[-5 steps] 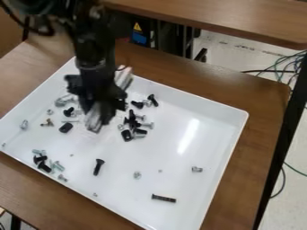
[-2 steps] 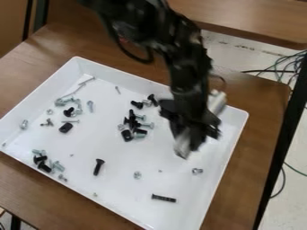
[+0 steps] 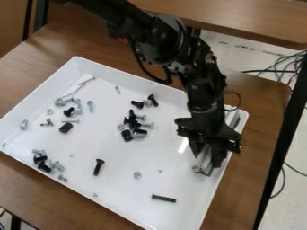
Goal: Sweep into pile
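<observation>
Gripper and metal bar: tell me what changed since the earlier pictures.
The gripper, still holding the metal bar, moved rightward and down in the picture, from the tray's upper left part to near its right wall. Nothing was let go. The central screw cluster and the lone black screw stayed put.

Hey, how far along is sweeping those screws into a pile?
Probably early on. Done: perhaps the loose cluster of screws mid-tray, though it may not be from sweeping. In hand: the gripper holds a metal bar by the tray's right side in the picture. Left: a lower-left group, a lone black screw and a long dark bolt.
</observation>
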Controlling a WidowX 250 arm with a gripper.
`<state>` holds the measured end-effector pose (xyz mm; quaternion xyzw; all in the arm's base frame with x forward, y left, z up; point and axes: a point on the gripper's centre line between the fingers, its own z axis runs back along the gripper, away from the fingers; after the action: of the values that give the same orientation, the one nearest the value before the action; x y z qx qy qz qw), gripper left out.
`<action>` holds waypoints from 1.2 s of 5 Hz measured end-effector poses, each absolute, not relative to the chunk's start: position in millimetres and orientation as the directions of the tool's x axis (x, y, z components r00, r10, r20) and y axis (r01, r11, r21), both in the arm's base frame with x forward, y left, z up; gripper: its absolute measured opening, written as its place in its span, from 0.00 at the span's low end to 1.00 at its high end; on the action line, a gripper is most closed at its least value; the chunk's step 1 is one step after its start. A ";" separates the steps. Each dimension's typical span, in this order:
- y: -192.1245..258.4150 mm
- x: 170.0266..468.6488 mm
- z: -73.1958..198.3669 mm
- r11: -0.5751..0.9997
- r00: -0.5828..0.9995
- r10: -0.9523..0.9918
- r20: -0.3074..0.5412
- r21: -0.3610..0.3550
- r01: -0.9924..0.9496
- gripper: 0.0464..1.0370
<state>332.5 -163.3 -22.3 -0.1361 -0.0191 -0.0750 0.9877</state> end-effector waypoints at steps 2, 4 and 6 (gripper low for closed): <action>-143.7 341.5 -42.5 0.951 0.998 -0.067 0.017 -0.301 0.068 0.32; -63.3 351.1 -51.7 0.971 0.999 0.044 0.001 -0.237 -0.043 0.32; 19.8 350.3 -55.0 0.968 0.985 0.166 -0.047 -0.182 -0.171 0.32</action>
<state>350.3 19.8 -55.0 -0.0931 0.0155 0.0850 0.9919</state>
